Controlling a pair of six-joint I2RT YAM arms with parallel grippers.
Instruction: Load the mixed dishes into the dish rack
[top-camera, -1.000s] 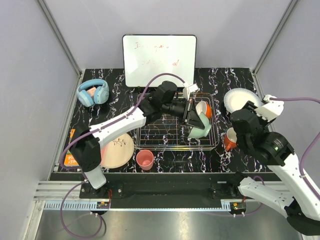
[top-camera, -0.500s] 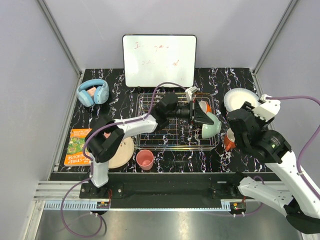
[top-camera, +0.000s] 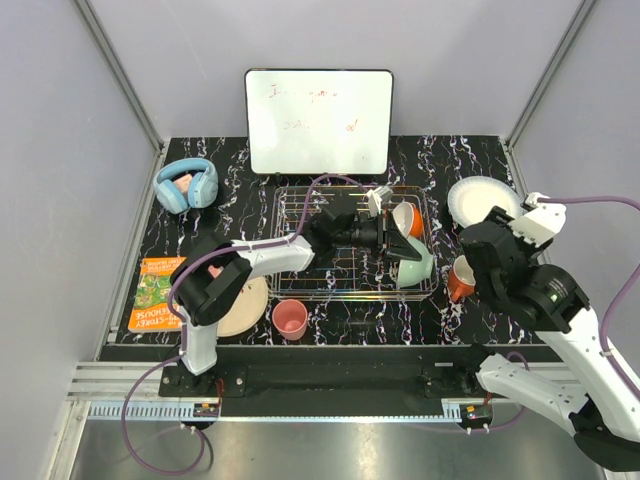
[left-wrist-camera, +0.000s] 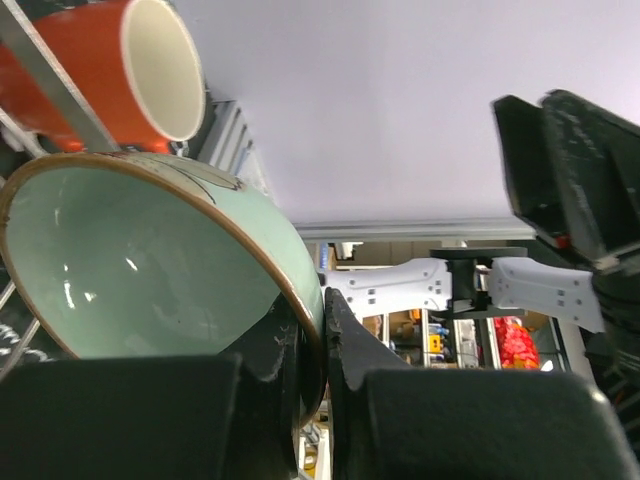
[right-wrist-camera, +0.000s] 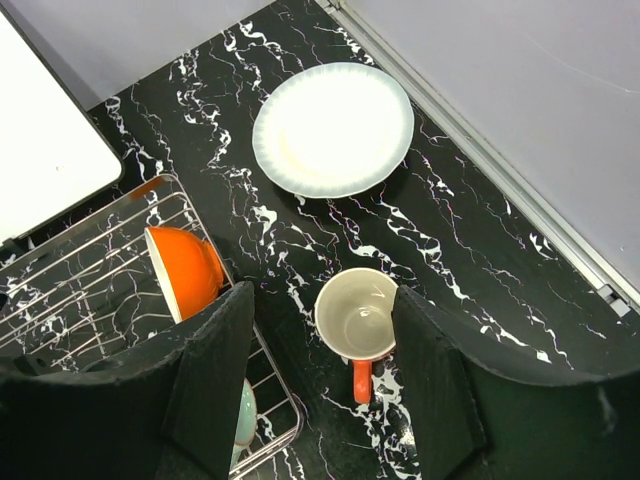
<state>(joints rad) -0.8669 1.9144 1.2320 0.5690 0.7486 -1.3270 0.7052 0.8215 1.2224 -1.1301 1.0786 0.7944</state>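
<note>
The left claw (left-wrist-camera: 325, 305) is clamped on the rim of the mint-green bowl (left-wrist-camera: 150, 260). The bowl sits tilted at the right end of the dish rack (top-camera: 300, 272), centre-right in the top view, just below the orange bowl (top-camera: 406, 218). The right claw (right-wrist-camera: 322, 300) stands wide and empty above the orange mug (right-wrist-camera: 357, 315), at lower centre of its wrist view.

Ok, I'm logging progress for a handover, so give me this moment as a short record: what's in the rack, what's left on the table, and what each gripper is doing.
in dish rack: orange bowl and mint-green bowl, both tilted, at its right end
on table: orange mug, white plate, small pink cup, large pink plate
left gripper: shut on the mint-green bowl's rim
right gripper: open, over the orange mug
</note>
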